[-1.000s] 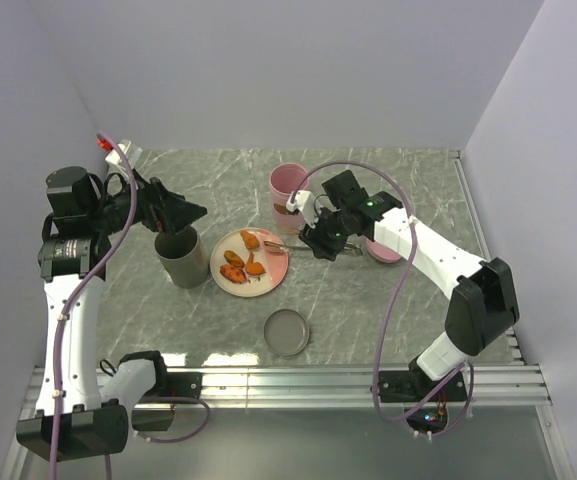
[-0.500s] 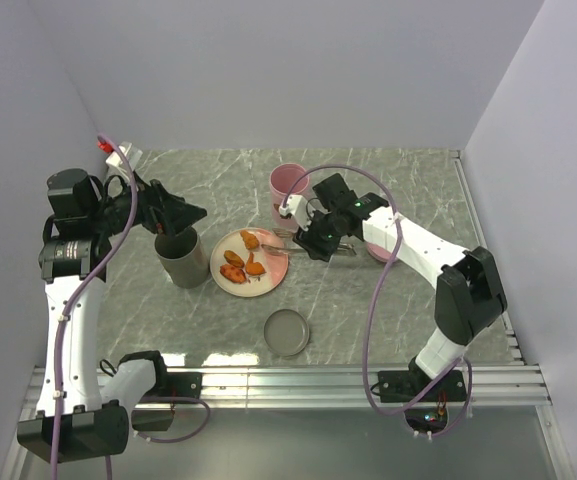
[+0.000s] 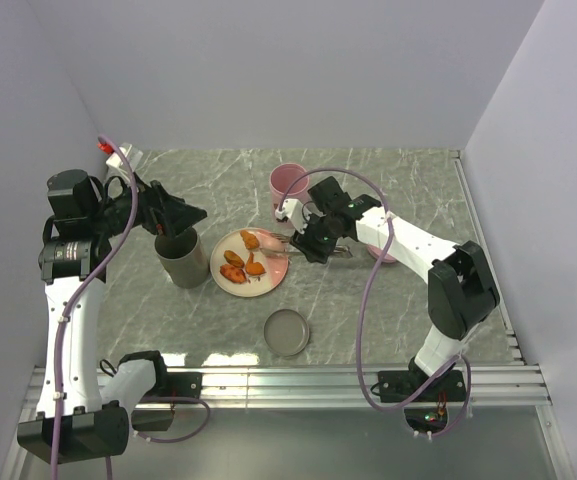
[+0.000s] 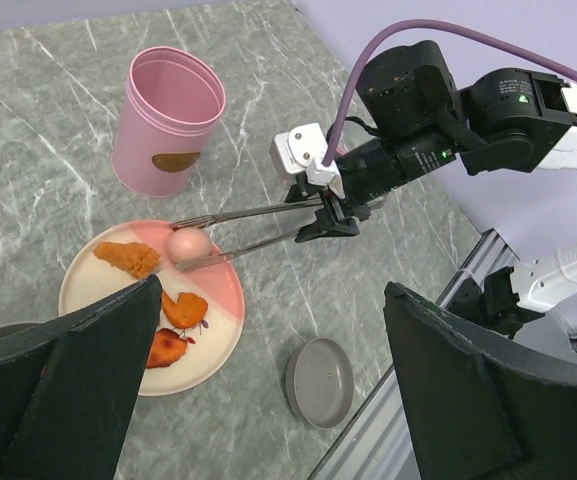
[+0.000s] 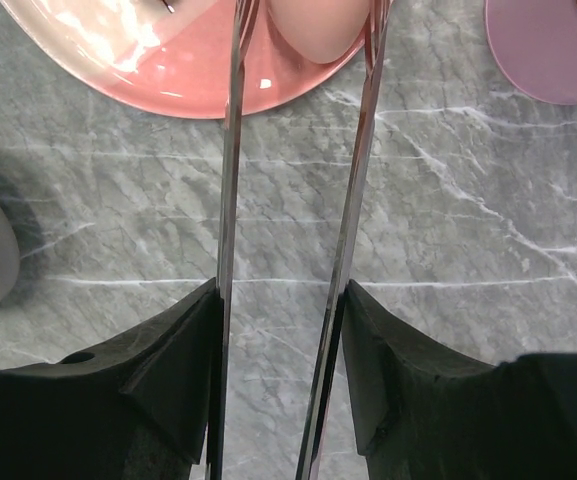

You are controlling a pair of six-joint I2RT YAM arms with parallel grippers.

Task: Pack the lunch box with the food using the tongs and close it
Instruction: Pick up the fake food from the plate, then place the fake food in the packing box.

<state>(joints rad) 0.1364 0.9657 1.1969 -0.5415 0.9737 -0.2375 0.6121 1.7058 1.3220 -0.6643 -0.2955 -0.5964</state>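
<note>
1. Right gripper (image 5: 283, 340) is clamped on the tongs (image 5: 230, 150), one finger pressed to the outside of each slim arm near the joined end; in the top view it sits just right of centre (image 3: 313, 243).
2. The tong tips reach left over the plate (image 4: 218, 290) and flank the pale pink egg (image 4: 190, 244), which lies at the plate's right edge. Whether they squeeze it is unclear.
3. Orange-brown chunks (image 3: 243, 265) lie on the plate's left half, apart from the tongs.
4. Left gripper (image 3: 183, 213), at the left of the top view, has its jaws spread wide and holds nothing, hovering above a grey tub (image 3: 181, 258).
5. A pink cup (image 3: 288, 190) stands above the plate; a grey lid (image 3: 287, 331) lies below it.
</note>
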